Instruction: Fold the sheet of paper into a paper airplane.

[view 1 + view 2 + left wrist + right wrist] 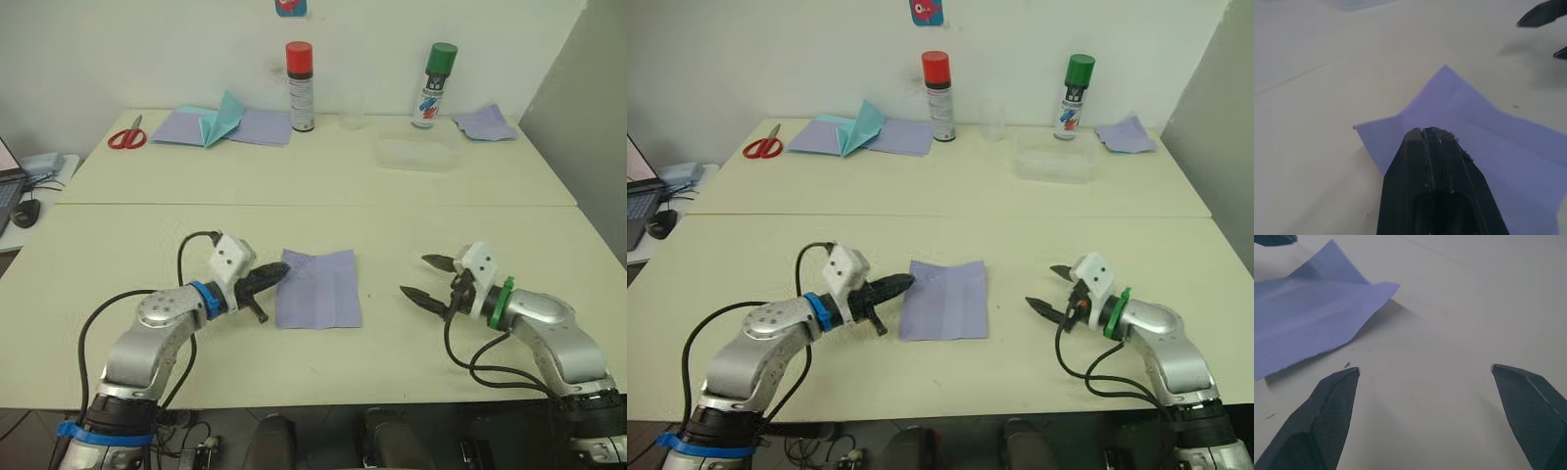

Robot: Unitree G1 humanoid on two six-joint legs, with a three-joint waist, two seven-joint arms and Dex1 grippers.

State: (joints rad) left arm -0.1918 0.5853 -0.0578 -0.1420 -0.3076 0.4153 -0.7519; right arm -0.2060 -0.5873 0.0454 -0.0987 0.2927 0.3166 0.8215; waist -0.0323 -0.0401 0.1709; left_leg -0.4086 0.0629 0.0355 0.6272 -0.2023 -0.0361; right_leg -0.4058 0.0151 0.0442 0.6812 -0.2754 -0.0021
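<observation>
The sheet of paper (318,289) lies flat at bench (411,352) centre: light, limp, slippery. Left end effector (277,271), closed, touches its 9 o'clock edge. Right end effector (424,279), apart, waits at 3 o'clock. Grip corners.

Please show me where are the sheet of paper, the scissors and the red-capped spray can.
sheet of paper (318,289), left eye view, on the middle of its flat face.
scissors (126,137), left eye view, on the red handles.
red-capped spray can (301,96), left eye view, on the can's body below the cap.
</observation>
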